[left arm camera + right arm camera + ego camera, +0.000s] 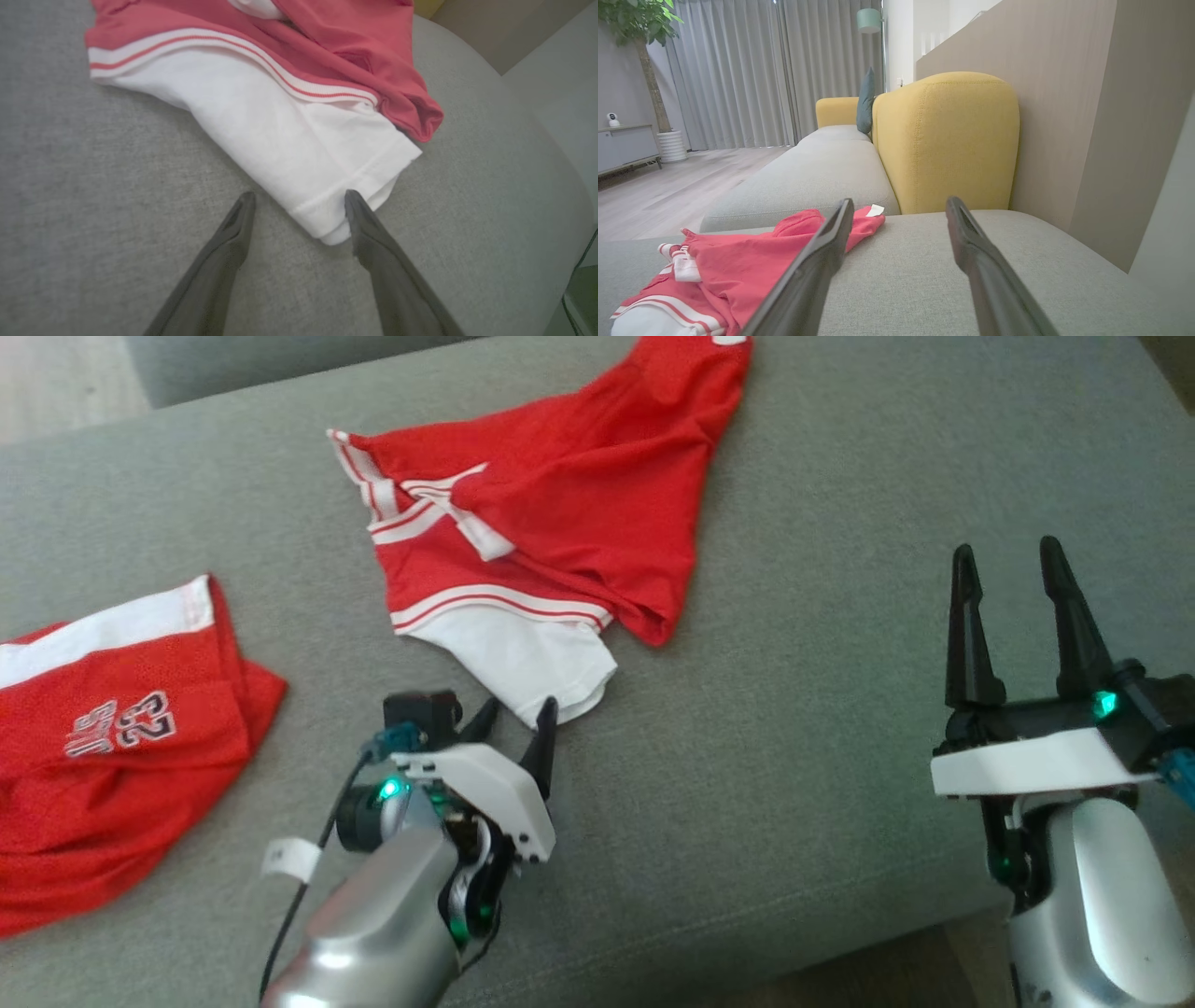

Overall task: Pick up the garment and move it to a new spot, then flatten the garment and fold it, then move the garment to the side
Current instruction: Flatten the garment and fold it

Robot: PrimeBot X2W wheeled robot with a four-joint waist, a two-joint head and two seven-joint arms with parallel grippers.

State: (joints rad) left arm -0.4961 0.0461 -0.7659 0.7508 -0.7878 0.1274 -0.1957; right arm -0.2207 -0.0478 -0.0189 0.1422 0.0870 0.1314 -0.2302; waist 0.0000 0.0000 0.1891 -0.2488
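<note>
At your far left on the grey sofa seat lies a red jersey numbered 23. Next comes your left end effector, fingers apart and gripping nothing, its tips at the white sleeve hem of the garment, which lies crumpled mid-seat, red with white stripes. At your right, the right end effector hovers well apart from it, fingers spread and empty.

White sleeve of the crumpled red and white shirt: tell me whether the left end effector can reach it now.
Probably yes. The left end effector is open, and a corner of the white sleeve lies between its fingers on the grey cushion, with nothing in the way.
</note>
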